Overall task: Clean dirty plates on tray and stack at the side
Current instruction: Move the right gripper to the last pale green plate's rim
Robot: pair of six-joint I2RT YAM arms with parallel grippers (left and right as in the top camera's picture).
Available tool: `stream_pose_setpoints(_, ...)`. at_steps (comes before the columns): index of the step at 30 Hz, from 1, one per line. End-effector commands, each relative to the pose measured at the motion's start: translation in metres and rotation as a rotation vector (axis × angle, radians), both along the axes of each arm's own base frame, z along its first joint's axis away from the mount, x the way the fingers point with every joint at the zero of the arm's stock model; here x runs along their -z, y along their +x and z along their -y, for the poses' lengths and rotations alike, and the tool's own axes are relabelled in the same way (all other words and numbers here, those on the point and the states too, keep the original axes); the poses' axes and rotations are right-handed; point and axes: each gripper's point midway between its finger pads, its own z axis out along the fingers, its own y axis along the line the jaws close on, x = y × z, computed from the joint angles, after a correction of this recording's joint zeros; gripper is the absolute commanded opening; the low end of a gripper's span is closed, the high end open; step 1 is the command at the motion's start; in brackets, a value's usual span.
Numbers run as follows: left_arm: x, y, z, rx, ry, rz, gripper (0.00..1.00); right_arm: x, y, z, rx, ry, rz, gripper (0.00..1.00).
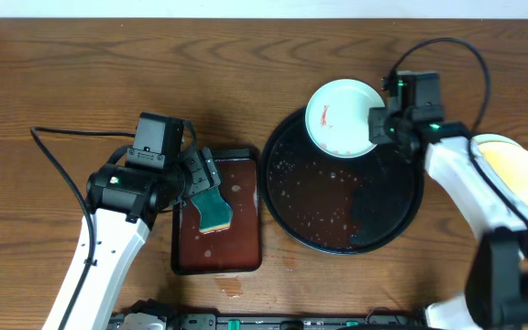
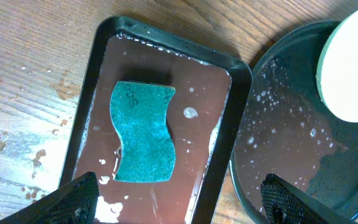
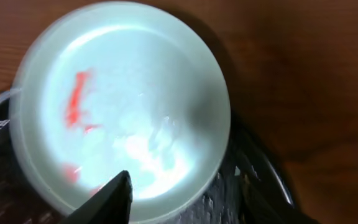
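The round, glossy mint-white plate (image 3: 123,106), smeared with red, rests on the edge of the glossy black round tray (image 1: 392,215), whose floor is beaded with droplets. The right claw (image 3: 185,186) straddles the plate's rim; it does not pinch, and whether it is closing, I cannot tell. A pale yellow plate (image 1: 521,170) lies beyond that claw's arm. The left claw (image 2: 182,202) gapes wide, and just ahead of it a wavy, rough teal sponge (image 2: 143,132) lies in a wet rectangular tray (image 2: 87,93).
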Motion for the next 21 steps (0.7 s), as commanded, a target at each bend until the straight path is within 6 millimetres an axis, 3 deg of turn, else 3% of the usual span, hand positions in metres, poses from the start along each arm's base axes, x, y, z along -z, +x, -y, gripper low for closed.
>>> stream_pose_setpoints(1,0.000,0.000,0.000,0.012,-0.002,-0.001,0.84,0.018,0.006,0.008,0.026,-0.042,-0.020,0.47)
stream_pose_setpoints(2,0.000,0.000,0.000,0.012,-0.002,-0.001,0.84,0.021,0.004,0.016,0.055,-0.063,-0.036,0.40)
stream_pose_setpoints(4,0.000,0.000,0.000,0.012,-0.002,-0.001,0.84,0.023,-0.005,0.039,0.186,-0.080,-0.076,0.17)
stream_pose_setpoints(8,0.000,0.000,0.000,0.012,-0.002,-0.001,0.84,0.015,-0.036,0.061,0.279,0.022,-0.182,0.05)
stream_pose_setpoints(10,0.000,0.000,0.000,0.012,-0.002,-0.001,0.84,0.000,-0.049,0.067,0.284,0.107,-0.202,0.06)
stream_pose_setpoints(12,0.000,0.000,0.000,0.012,-0.002,-0.001,0.84,-0.019,-0.064,0.083,0.326,0.162,-0.202,0.17)
stream_pose_setpoints(16,0.000,0.000,0.000,0.012,-0.002,-0.001,0.84,-0.041,-0.112,0.152,0.611,0.121,-0.231,0.13)
stream_pose_setpoints(21,0.000,0.000,0.000,0.012,-0.002,-0.001,0.84,-0.040,-0.183,0.243,1.035,-0.086,-0.310,0.01)
